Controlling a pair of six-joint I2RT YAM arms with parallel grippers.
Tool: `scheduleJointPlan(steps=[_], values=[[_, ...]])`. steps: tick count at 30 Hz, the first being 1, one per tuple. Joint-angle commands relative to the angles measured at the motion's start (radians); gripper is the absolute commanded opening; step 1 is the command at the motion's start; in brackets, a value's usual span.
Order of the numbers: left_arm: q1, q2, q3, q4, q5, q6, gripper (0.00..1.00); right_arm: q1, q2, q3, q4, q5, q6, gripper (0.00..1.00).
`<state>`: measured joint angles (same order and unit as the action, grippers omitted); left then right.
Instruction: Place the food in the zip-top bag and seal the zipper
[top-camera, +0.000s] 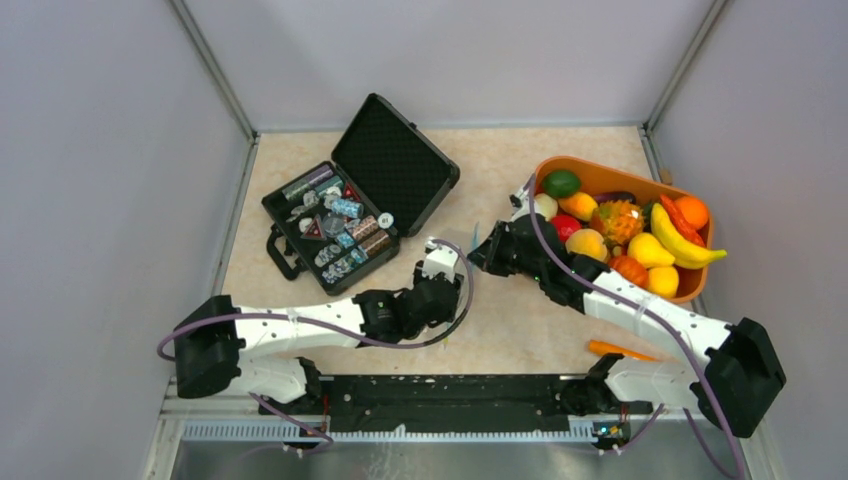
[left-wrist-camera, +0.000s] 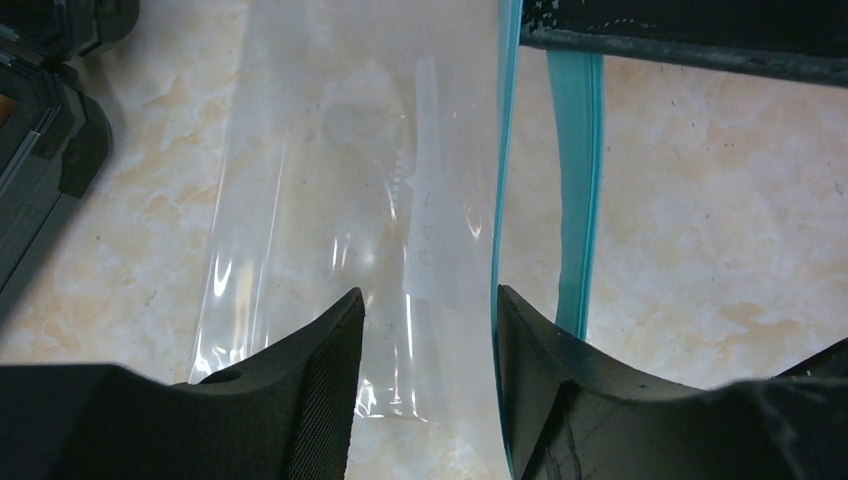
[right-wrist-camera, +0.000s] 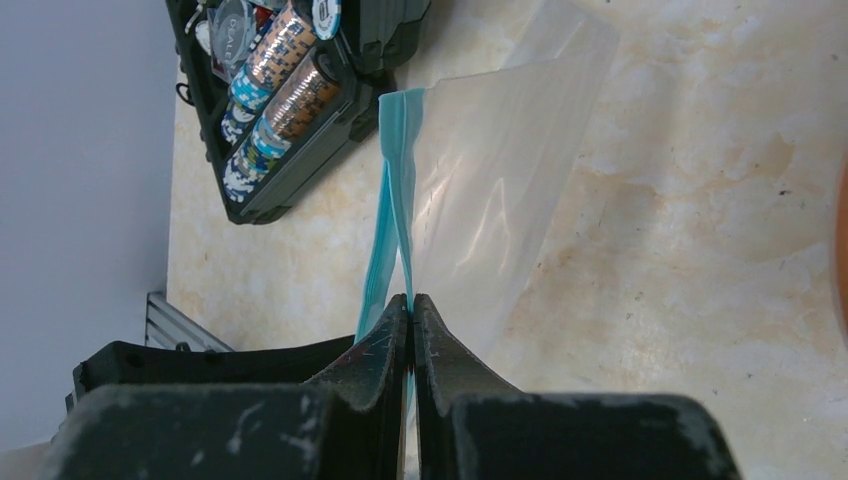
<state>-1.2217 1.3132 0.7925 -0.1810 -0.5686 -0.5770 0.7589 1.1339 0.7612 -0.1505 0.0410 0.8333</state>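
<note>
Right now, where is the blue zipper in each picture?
Top: zipper is a tiny teal sliver mid-table, at the tip of the right gripper.
Left wrist: zipper runs up right of centre, past the left gripper.
Right wrist: zipper at centre, pinched in the shut right gripper.
Shared landmark: the black case, left of the zipper in every view.

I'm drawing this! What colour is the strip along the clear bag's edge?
Teal blue. The zipper strip shows best in the right wrist view.
</note>
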Motion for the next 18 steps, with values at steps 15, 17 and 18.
scheduleJointPlan(steps=[15, 17, 18], values=[[0.011, -0.101, -0.031, 0.043, -0.129, -0.022, 0.00, 0.010, -0.021, 0.027, -0.009, -0.024, -0.037, 0.00], [0.017, -0.117, -0.023, 0.017, -0.174, -0.034, 0.00, 0.010, -0.020, 0.021, -0.039, -0.025, -0.057, 0.00], [0.020, -0.128, -0.020, 0.002, -0.202, -0.042, 0.00, 0.010, -0.023, 0.021, -0.072, -0.018, -0.063, 0.00]])
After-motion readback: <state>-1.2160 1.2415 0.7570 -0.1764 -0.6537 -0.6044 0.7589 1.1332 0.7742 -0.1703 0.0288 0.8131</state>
